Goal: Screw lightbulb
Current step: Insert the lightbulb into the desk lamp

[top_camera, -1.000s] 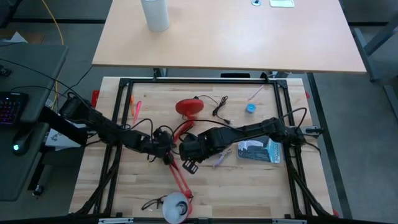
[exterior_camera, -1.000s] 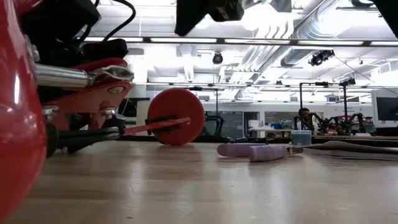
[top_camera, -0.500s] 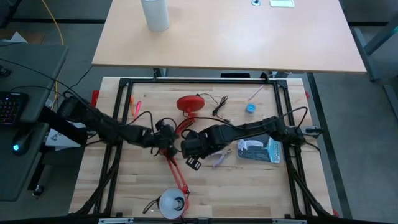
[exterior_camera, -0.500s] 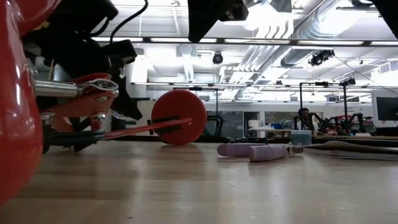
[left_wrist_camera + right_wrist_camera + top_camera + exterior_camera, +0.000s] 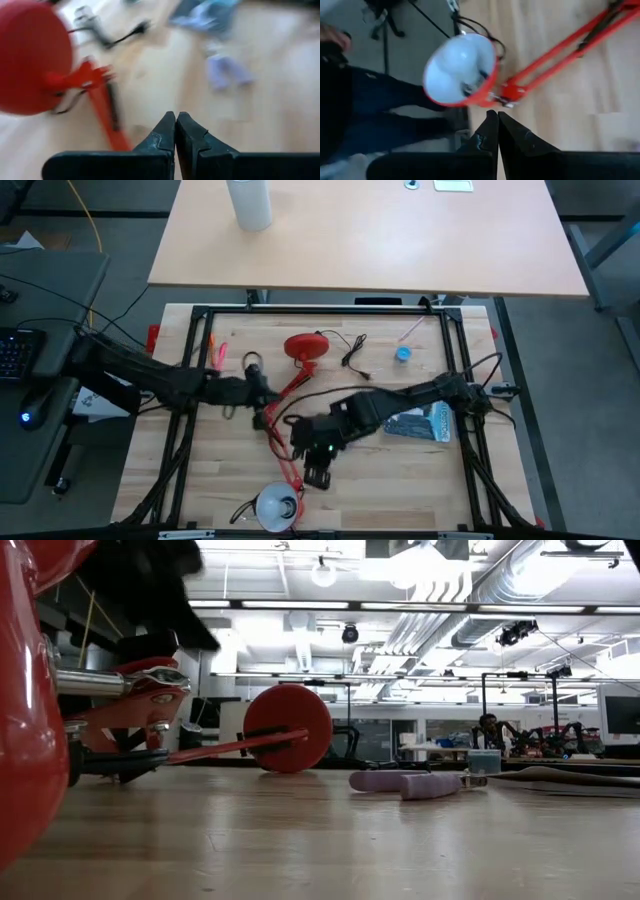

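Now both grippers, L & R, closed, empty over red lamp.

Both arms are dark, near-black, built of slim jointed segments with thin black cables looping loosely alongside them. Each wrist ends in a broad black bar carrying two tapered matte-black fingers with notched inner edges. A tiny green light seems to glow on the right arm.

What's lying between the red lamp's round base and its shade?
Only the lamp's own jointed red arm, bent at an elbow, linking the base to the shade; the high view shows it.
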Available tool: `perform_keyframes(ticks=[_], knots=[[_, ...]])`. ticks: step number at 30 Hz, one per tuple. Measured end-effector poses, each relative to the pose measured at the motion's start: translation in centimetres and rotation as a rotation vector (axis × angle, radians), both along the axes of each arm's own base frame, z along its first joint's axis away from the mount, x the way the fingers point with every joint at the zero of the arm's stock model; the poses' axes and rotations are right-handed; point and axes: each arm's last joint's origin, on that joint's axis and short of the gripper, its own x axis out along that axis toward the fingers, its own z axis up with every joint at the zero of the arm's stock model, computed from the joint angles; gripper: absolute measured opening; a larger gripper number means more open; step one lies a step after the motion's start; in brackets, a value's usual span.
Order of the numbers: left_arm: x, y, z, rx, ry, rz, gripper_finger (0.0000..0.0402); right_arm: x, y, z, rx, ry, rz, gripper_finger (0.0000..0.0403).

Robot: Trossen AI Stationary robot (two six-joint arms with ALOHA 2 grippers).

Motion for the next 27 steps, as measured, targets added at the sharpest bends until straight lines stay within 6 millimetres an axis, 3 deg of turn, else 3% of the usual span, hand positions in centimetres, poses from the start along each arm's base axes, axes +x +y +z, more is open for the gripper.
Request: perform_keyframes(ticks=[3, 6, 9, 14, 17, 20, 27], knots=[[-2.1, -1.4, 1.5, -0.073, -0.048, -0.088, 0.0, -0.7, 2.5, -0.9, 0.045, 0.056, -0.043, 0.0], [-3.9, -2.8, 1.6, -0.074, -0.002, -0.154, 0.0, -2.2, 6.4, -1.8, 0.082, 0.107, -0.076, 0.0], [-4.9, -3.8, 0.7, -0.04, 0.094, -0.173, 0.0, -3.8, 10.2, -3.2, 0.134, 0.144, -0.145, 0.0], [-4.8, -5.3, -1.0, -0.032, 0.194, -0.16, 0.0, -4.9, 15.0, -7.9, 0.265, 0.038, -0.461, 0.0], [-4.2, -6.2, -2.4, -0.04, 0.265, -0.15, 0.0, -4.9, 16.4, -10.9, 0.349, -0.085, -0.615, 0.0], [-3.7, -6.9, -3.9, -0.04, 0.343, -0.164, 0.0, -4.5, 16.6, -13.5, 0.317, -0.141, -0.696, 0.0], [-3.2, -8.5, -7.0, -0.032, 0.508, -0.224, 0.0, -3.4, 17.3, -15.7, 0.3, -0.17, -0.732, 0.0]])
